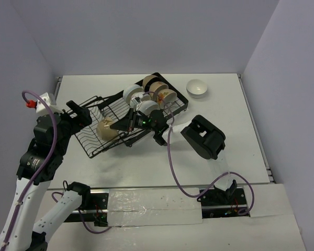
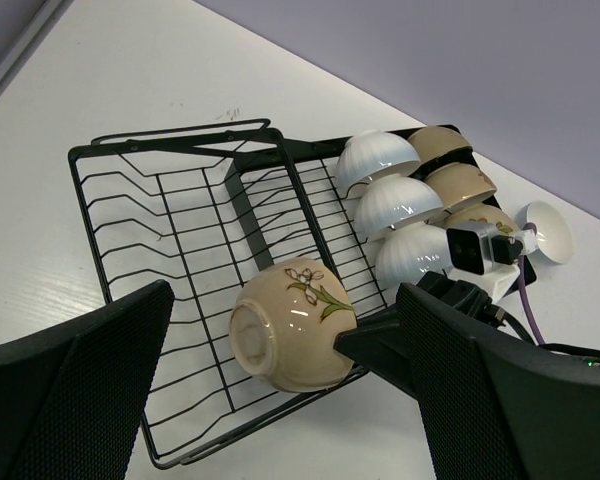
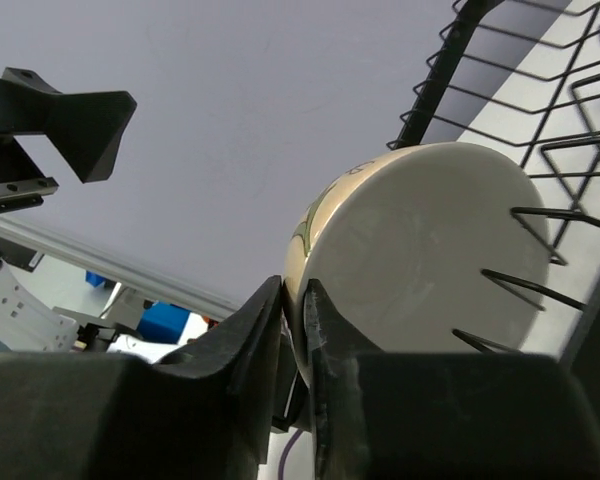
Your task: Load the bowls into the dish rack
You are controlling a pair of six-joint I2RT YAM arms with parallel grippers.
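From above, we see the right pincer (image 1: 115,127) stretched over the dish rack (image 1: 102,107). Its jaws are drawn narrow onto the rim of a flowered bowl (image 1: 105,130), which lies at the pincer's tip in the rack's left section. Behind that pincer's wrist, six bowls (image 1: 158,86) stand on edge in the rack's other section. Beyond them a white bowl (image 1: 197,87) sits alone on the table (image 1: 240,146). The left pincer (image 1: 82,112) hangs over the rack's left end, its jaws spread wide and holding nothing.

Through the left wrist camera we look down between that pincer's two wide-set fingers (image 2: 80,390). The flowered bowl lies on its side just past them on the rack's wires. Its foot is turned toward the left finger, and its mouth faces the right pincer, which comes in from the right. The six bowls stand farther off to the right, three white and three tan.

At the right wrist, both fingers (image 3: 245,335) clamp the bowl's rim, one on each side of it. The pale inside faces us, with tines in front of it. The other pincer hangs up to the left, well apart.
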